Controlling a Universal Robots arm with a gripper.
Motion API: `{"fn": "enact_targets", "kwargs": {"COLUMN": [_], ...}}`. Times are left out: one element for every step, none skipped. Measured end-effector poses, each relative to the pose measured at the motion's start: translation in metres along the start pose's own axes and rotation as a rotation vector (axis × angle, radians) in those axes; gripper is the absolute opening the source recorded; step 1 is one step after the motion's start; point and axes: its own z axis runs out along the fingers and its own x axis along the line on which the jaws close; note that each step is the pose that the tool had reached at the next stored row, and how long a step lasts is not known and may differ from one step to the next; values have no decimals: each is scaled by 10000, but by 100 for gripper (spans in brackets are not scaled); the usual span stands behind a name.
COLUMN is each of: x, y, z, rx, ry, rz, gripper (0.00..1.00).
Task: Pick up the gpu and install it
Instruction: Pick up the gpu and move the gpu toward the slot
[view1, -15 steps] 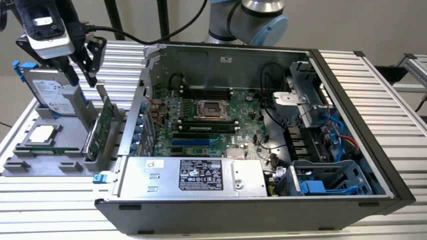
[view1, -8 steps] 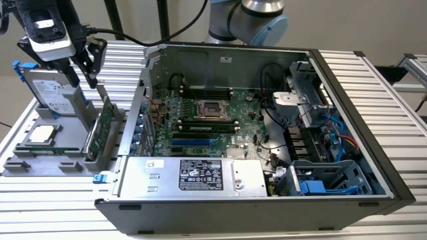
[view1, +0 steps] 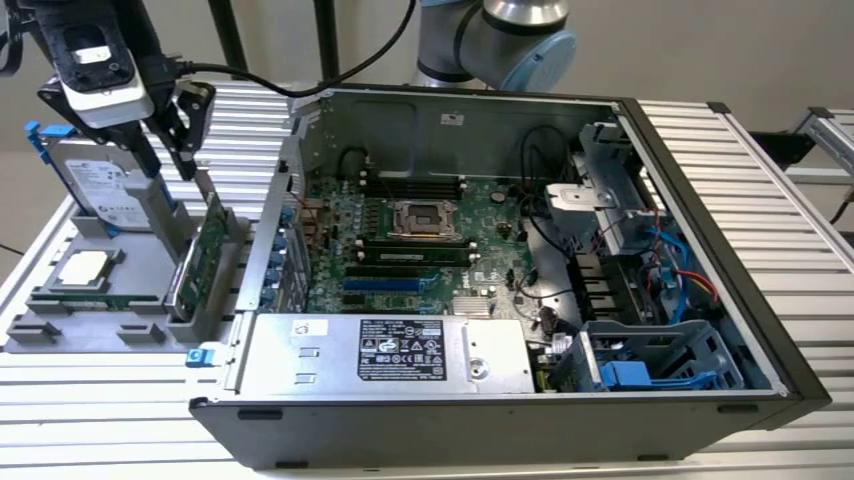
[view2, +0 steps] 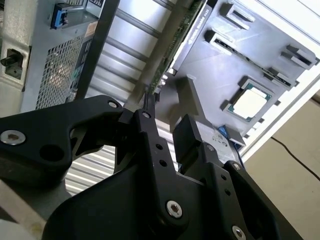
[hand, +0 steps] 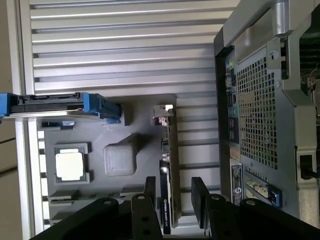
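Observation:
The gpu is a thin green card standing on edge in a slot of the grey parts holder, at the exterior view's left beside the computer case. In the first wrist view the gpu is edge-on with its silver bracket at one end. My gripper hangs just above the card's upper end. It is open, and its black fingers straddle the card's edge with gaps on both sides. In the second wrist view the gripper has the green edge of the gpu running away from between its fingers.
The holder also carries a silver hard drive with blue rails standing upright and a processor chip lying flat. The open computer case lies to the exterior view's right, with its motherboard and power supply exposed. Ribbed aluminium table all around.

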Motion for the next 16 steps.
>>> {"fn": "enact_targets", "kwargs": {"x": [0,0,0,0,-1,-2,-3,-3,-4,-5,-6,-7,-7,-8,-9,-10], "y": [-2,-5,-10,-16,-26,-36,-47,-57,-70,-82,-95,-108,-121,-133,-146,-160], "z": [8,14,21,26,32,38,42,47,53,58,63,69,75,81,85,90], "rx": [0,0,0,1,0,0,0,-1,0,0,1,1,2,1,2,2], "ry": [0,1,1,2,2,0,1,1,3,5,8,11,15,17,20,23], "rz": [0,-1,-1,-1,-1,-1,-1,-1,-2,-2,-2,-1,-1,0,-1,0], "gripper": [100,100,100,100,100,100,100,100,100,100,100,100,100,100,100,100]}}
